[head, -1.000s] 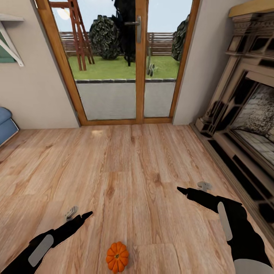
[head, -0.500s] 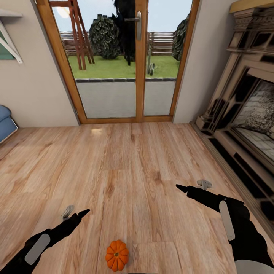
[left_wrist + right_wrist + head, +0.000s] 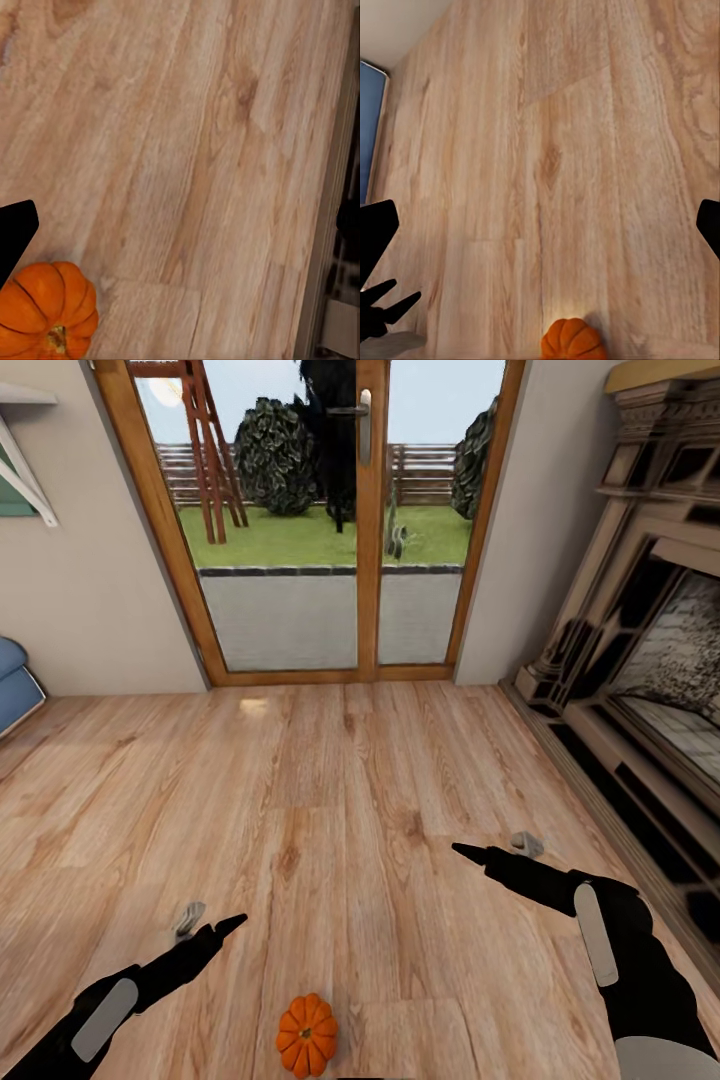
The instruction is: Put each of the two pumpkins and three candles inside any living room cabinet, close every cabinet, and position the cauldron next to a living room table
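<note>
Bright orange ribbed pumpkin (image 3: pixel 307 1035), its stem seemingly dark, on light-brown wood-grain floor (image 3: pixel 330 800).

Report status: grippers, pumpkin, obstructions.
Left gripper and right gripper empty, above the floor. One pumpkin on the floor between the arms, nearer the left. Nothing blocking it.

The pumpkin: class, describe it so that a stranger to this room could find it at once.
Face the glazed wooden doors to the garden, with the fireplace on the right. Look down the bare plank floor toward the robot, between its two black arms. There sits the pumpkin, small, ribbed and bright orange, the floor's one vivid thing.
</note>
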